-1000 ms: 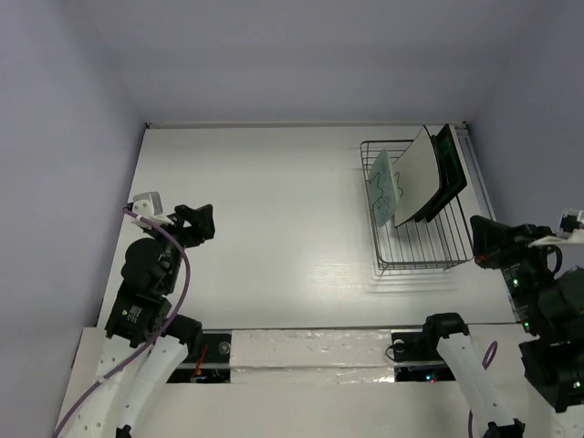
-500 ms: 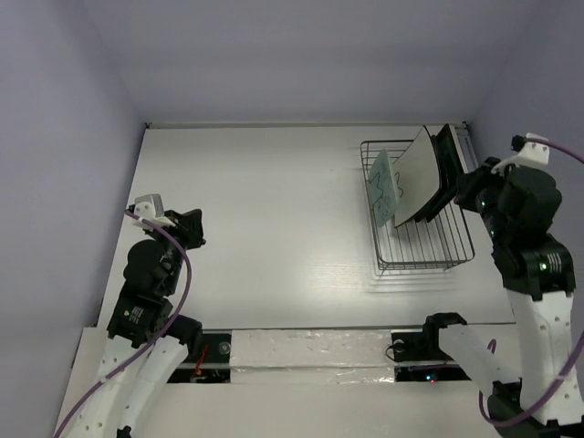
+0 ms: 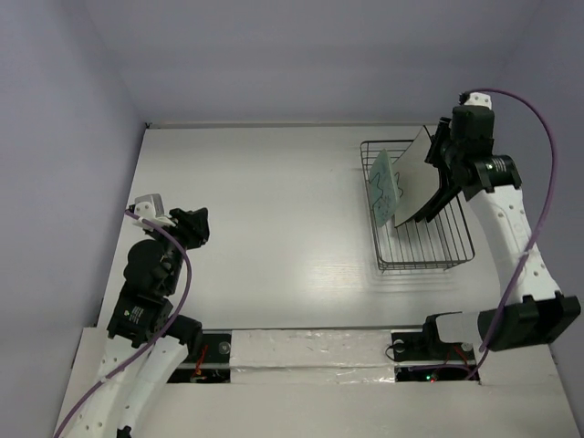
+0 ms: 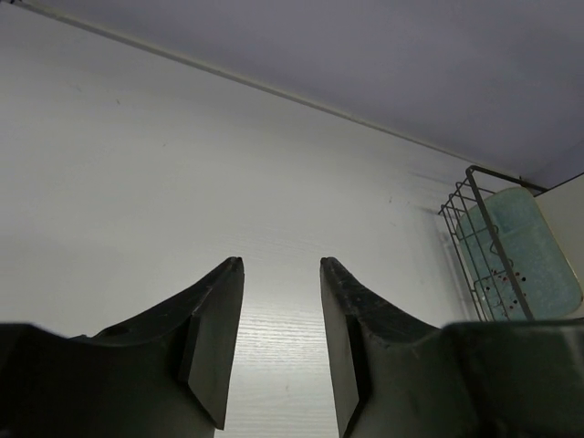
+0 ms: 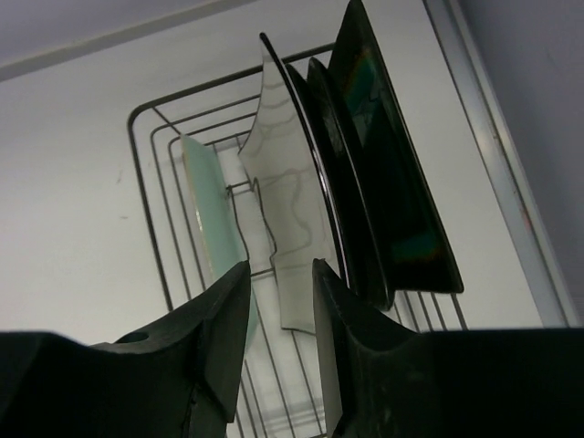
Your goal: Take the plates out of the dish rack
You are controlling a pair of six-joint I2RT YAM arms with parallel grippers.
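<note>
- The dish rack (image 3: 422, 245) holds all five plates on edge, leaning in a row: the mint-green plate (image 5: 203, 214) at its open side, then the white square plate (image 5: 294, 196), then three dark plates (image 5: 379, 173) nearest its far rim.
- The plates look like rigid glazed ware: fairly heavy, slick and liable to chip. I would pinch a top rim and lift straight up between the wires.
- The white plate's upper edge stands proud of its neighbours and looks like the easiest hold.
- The right gripper (image 5: 279, 266) hangs above the rack, its jaws a narrow gap apart and holding nothing.
- The left gripper (image 4: 281, 262) is well apart from the rack, its jaws parted and empty.
- No brand, label or legible writing shows.
</note>
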